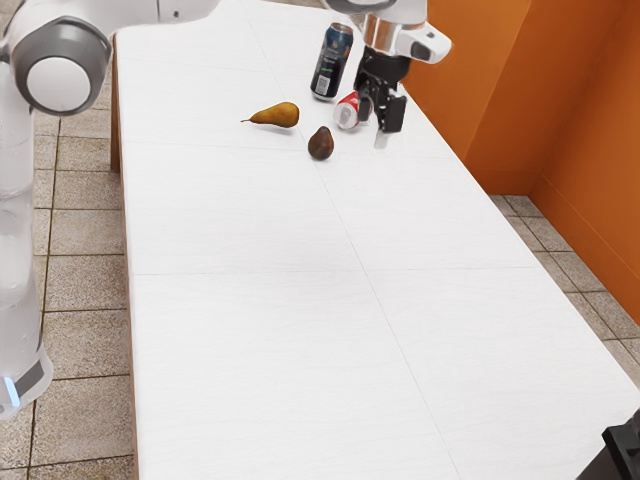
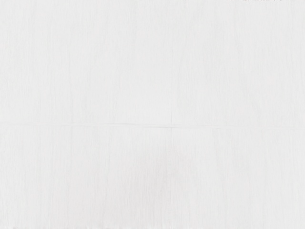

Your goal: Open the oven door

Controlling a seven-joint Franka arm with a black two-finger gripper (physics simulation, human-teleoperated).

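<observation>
In the exterior view my black gripper [image 1: 380, 118] is over the far part of the white table, beside a red and white can. Its two fingers stand apart, so it looks open, and I make out nothing held between them. At that view's lower right corner is part of a dark, angular object [image 1: 622, 452]; I cannot tell what it is. Under my hand, the wrist view has pale, wood-grained tabletop [image 2: 152, 86] with a thin seam across it.
Close to the gripper, the red and white can [image 1: 347, 111] lies on its side, with a dark tall can [image 1: 332, 62] behind. A yellow-brown pear [image 1: 275, 115] and a dark brown fruit [image 1: 321, 144] rest on the table [image 1: 250, 330]. An orange wall [image 1: 590, 150] rises beyond the table's edge.
</observation>
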